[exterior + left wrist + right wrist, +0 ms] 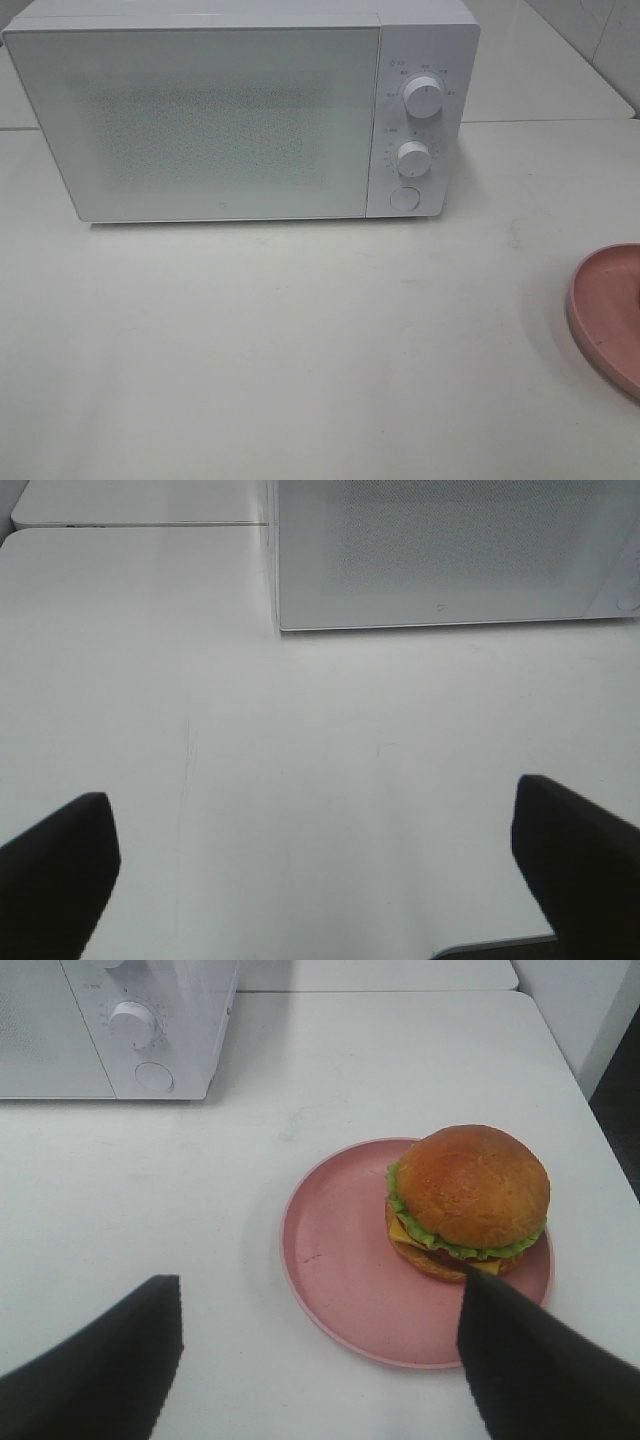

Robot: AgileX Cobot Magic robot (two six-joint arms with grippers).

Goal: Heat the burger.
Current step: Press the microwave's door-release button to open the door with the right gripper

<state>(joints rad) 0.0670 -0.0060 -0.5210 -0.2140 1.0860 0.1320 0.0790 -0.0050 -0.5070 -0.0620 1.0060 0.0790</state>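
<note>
The burger [468,1200], with a golden-brown bun, green lettuce and yellow cheese, sits on the right part of a pink plate [340,1245] in the right wrist view. My right gripper [318,1290] is open and empty, hovering short of the plate, one dark finger [520,1360] close to the burger's near side. The white microwave [220,120] stands at the back of the table with its door shut. My left gripper [310,810] is wide open over bare table in front of the microwave [450,550]. Neither gripper shows in the high view, and the burger is out of its frame.
Only the left rim of the pink plate [605,300] shows at the high view's right edge. The microwave's panel has two knobs [424,97] [413,157] and a round button [404,197]. The table's right edge [600,1130] runs close beyond the plate.
</note>
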